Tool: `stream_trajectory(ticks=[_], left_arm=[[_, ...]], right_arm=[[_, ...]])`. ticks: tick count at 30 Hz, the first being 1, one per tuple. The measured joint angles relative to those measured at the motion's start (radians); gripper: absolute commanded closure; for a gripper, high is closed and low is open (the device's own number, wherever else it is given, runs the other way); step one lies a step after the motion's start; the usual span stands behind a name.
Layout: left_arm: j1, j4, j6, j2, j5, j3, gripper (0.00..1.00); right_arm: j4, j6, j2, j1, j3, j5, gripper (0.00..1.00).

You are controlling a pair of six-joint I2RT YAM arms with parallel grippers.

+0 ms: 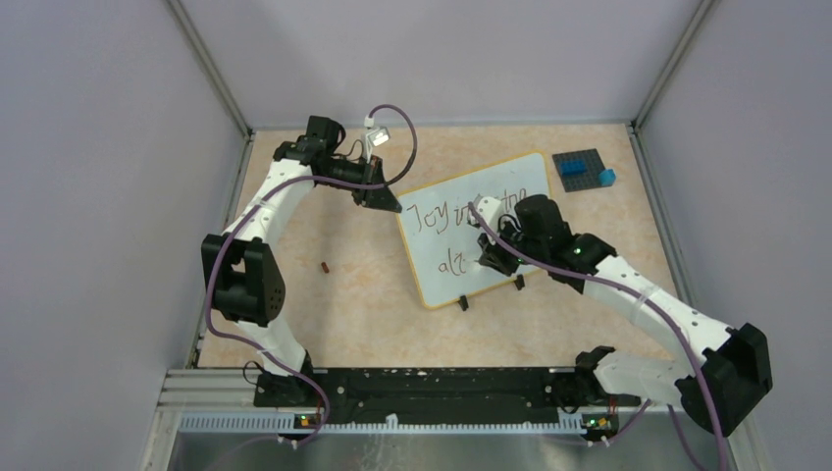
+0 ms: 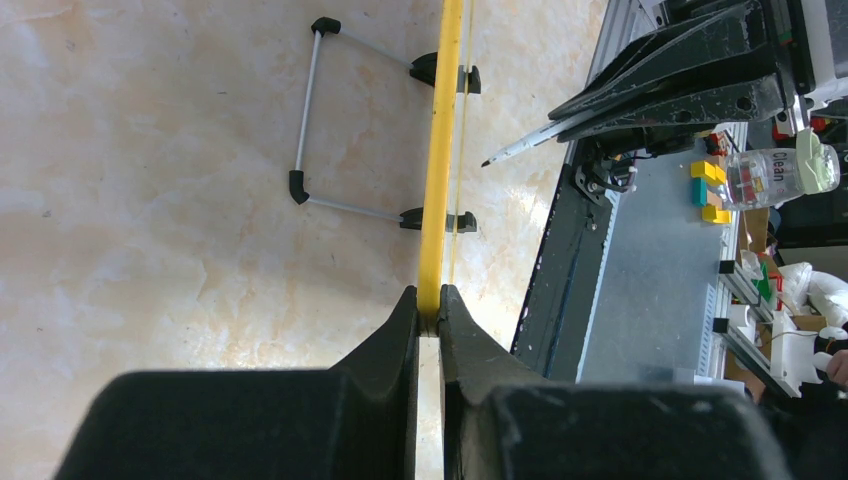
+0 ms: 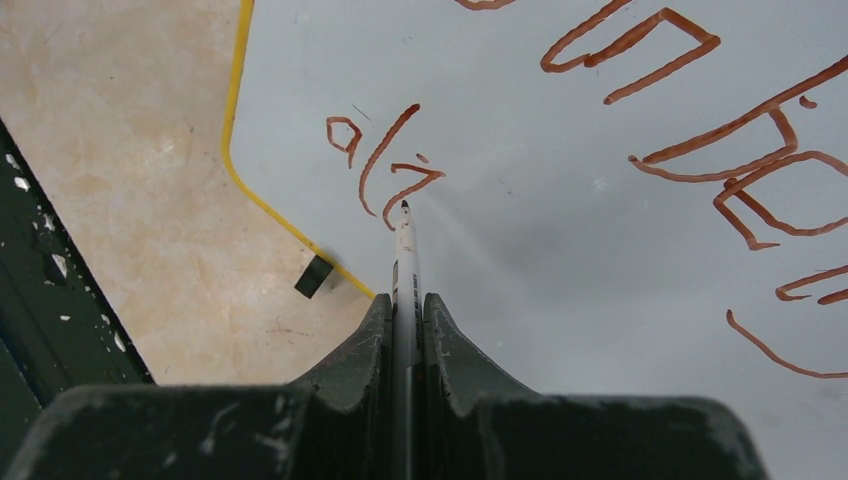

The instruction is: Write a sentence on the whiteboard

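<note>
At line 2 of board [image 3: 600, 270]: R jaws clenched on pen [image 3: 404, 250], tip at "ali". L jaws pinch board's yellow rim, board propped mid-desk [image 1: 343, 294]. Sentence [image 1: 446, 218]: line 1 looks done (partly hidden by arm), line 2 word prob. unfinished, approx. 3/4 through.

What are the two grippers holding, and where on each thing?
The left gripper pinches the whiteboard by its yellow rim. The right gripper grips a marker by its barrel, leaving the tip free.

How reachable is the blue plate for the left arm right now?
Probably not: the left hand is shut on the whiteboard rim, and the plate lies past the board's far right corner.
</note>
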Motion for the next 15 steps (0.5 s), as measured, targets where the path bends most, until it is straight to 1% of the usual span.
stream_trajectory(ticks=[15], left_arm=[[0.000, 0.000, 0.000, 0.000, -0.009, 0.000, 1.00]], right_arm=[[0.040, 0.010, 0.061, 0.000, 0.000, 0.059, 1.00]])
